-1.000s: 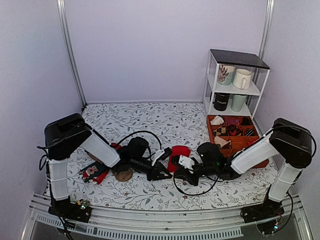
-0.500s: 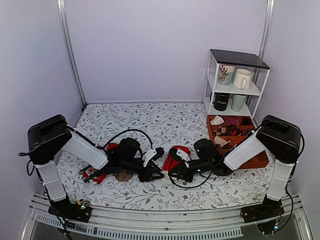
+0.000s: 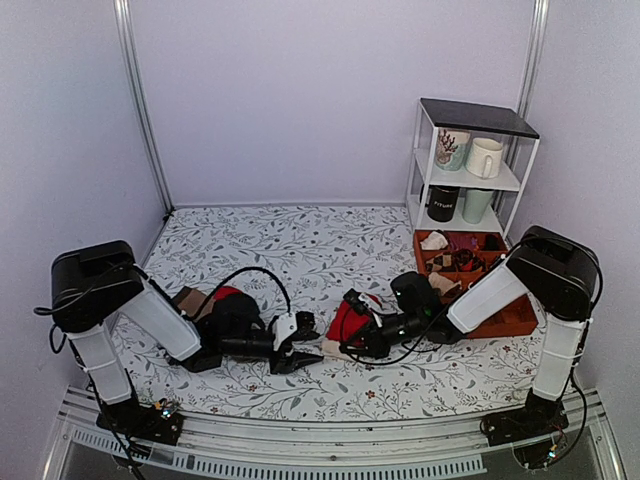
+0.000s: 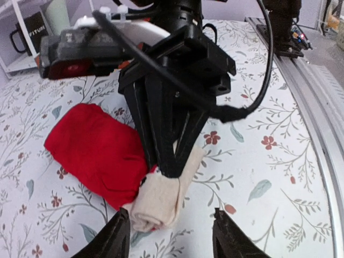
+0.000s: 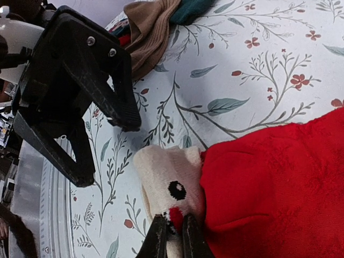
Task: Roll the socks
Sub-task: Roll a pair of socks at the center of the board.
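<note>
Floral-patterned tablecloth [image 3: 300, 240] covered the table between pale walls. An orange tray [image 3: 515, 325] sat at the foot of a white shelf rack [image 3: 478, 115] that held mugs [image 3: 485, 157]. The socks [image 3: 347, 318], red with a pale beige end [image 4: 161, 201], lay bunched on the cloth near the tray, on its side toward the left arm. The right gripper [image 5: 173, 239], extended away from the tray, was clenched on that beige end, its fingertips pressed nearly together over the knit. The left gripper [image 4: 171, 236] hovered farther from the tray, just past the beige end, jaws spread wide and grasping nothing. It appeared to be clear of the fabric, though the overhead view was too coarse to confirm this. A tan-brown sock [image 5: 153, 32] and a dark green sock [image 5: 191, 8] lay farther still from the tray, beyond the left gripper.
</note>
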`<state>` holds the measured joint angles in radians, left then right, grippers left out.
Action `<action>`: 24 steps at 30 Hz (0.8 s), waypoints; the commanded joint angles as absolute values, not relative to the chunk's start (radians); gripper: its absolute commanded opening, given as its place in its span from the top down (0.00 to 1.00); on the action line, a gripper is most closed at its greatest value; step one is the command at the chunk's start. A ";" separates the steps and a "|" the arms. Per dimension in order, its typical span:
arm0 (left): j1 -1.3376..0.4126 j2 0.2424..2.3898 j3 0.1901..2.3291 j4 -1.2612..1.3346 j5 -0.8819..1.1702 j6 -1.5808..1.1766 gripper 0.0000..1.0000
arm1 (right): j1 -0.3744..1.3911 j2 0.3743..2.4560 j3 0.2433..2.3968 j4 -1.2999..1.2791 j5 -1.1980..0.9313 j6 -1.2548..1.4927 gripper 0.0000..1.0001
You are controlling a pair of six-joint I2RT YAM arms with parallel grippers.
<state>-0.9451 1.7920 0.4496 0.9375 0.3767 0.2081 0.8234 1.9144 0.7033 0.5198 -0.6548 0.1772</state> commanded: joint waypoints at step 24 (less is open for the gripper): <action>-0.967 2.046 0.659 0.818 0.470 0.280 0.60 | 0.784 2.009 0.734 0.037 -0.709 0.219 0.98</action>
